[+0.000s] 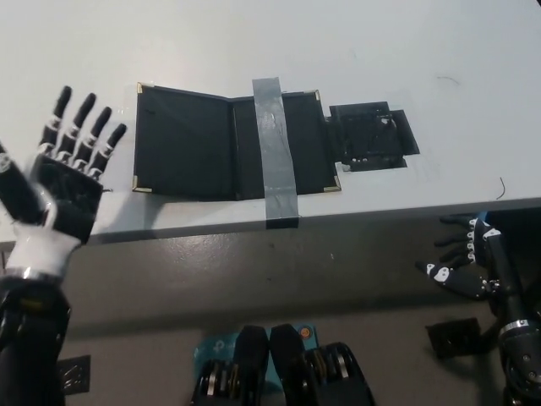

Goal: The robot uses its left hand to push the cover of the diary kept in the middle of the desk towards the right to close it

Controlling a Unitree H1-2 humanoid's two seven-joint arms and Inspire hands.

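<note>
Reach step: left hand (66, 173) spread wide, beside open diary (232, 145). Next: push cover (182, 144) right. Right hand (465, 262) low, prob. loose.

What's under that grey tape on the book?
The grey tape crosses the open diary's right half and runs over the desk edge. That black strip of diary beneath it is hidden, so nothing more can be told.

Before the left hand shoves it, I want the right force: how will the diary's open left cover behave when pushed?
The left cover lies flat and holds straight edges, so it is probably stiff and will hinge at the spine. The grey tape straps the right half down, so the diary likely won't slide. The left hand is open beside it.
</note>
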